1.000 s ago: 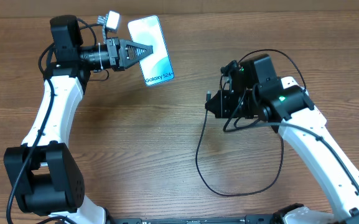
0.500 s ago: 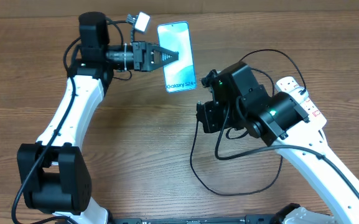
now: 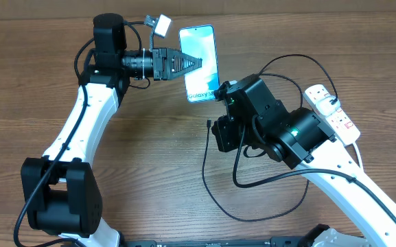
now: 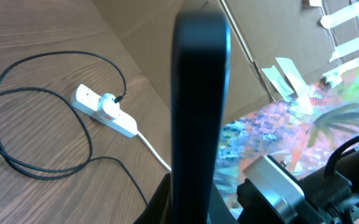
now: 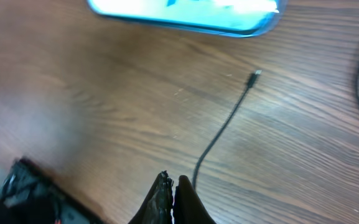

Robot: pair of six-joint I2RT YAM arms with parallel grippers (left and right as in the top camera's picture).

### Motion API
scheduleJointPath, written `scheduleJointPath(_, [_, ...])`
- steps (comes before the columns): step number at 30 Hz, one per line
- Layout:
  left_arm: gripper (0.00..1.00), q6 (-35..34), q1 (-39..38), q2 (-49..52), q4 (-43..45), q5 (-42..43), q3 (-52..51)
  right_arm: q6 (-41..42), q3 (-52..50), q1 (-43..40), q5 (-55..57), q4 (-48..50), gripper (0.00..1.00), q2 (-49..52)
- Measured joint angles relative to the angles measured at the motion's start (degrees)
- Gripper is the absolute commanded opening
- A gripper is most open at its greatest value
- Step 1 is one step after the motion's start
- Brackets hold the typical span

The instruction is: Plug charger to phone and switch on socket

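Where both arms reach across, worktop point(image 3: 149, 158): brown wood grain, carrying the socket and loops of cable.
Left arm point(image 3: 88, 123): white links and black joints, stretched from the near left corner to the far middle.
Right arm point(image 3: 335, 178): comes in from the near right, its black wrist close under the phone's lettered end.
Socket point(image 3: 331, 113): white strip lying flat at the right, partly hidden by the right arm; the left wrist view shows a black lead plugged into it and a thick white cord point(image 4: 151, 149) trailing off.
Phone point(image 3: 201, 62): screen facing the overhead camera, gripped on one long side, edge-on in the left wrist view.
Charger point(image 3: 208, 185): thin black cable looping wide over the wood near the right arm.
Left fingers point(image 3: 184, 64): closed onto the phone's long edge.
Right fingers point(image 5: 172, 183): pressed together with nothing between them, a short way from the charger's free end.
Connector point(image 5: 254, 74): small and dark, free of the right fingers, near the phone's end but apart from it.
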Motion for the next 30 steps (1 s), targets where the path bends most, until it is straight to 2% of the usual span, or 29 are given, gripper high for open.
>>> scheduleJointPath(3, [0.04,0.52,0.17,0.00,-2.51,-2.56,0.00,2.67,0.00,0.00,3.41,-0.07,0.16,0.00])
scheduleJointPath(4, [0.04,0.81,0.33,0.00,-4.57,-4.31,0.00,3.61,0.00,0.00,4.22,-0.09,0.24,0.00])
scheduleJointPath(6, [0.04,1.16,0.94,0.00,-9.99,-8.66,-0.02,5.66,0.00,-0.02,5.73,-0.28,0.48,0.00])
scheduleJointPath(7, [0.04,1.22,1.49,0.00,-13.40,-11.61,-0.02,6.69,0.00,0.00,6.32,-0.46,0.57,0.02])
scheduleJointPath(9, [0.04,1.38,2.64,0.00,-19.98,-17.44,-0.07,7.82,0.00,0.00,6.95,-0.63,0.64,0.20])
scheduleJointPath(13, [0.04,2.97,5.03,0.11,-27.78,-26.47,-0.15,9.05,0.61,-0.39,6.82,-2.45,0.75,2.03])
scheduleJointPath(15, [0.04,4.35,6.05,0.11,-29.00,-29.03,-0.15,9.16,3.26,-1.33,5.79,-6.27,0.76,4.87])
scheduleJointPath(20, [0.04,5.64,6.88,0.11,-30.21,-33.05,-0.15,8.52,17.77,-5.31,4.50,-18.84,0.79,16.22])
scheduleJointPath(22, [0.04,4.98,7.26,0.11,-31.50,-35.08,-0.15,8.26,23.78,-6.54,4.17,-21.51,0.89,20.81])
scheduleJointPath(23, [0.04,4.52,7.34,0.11,-32.17,-35.89,-0.15,8.37,26.05,-7.13,3.98,-21.38,1.00,23.10])
scheduleJointPath(30, [0.04,3.65,9.92,0.11,-36.46,-39.10,-0.15,7.80,27.30,-7.50,3.58,-12.52,0.98,30.73])
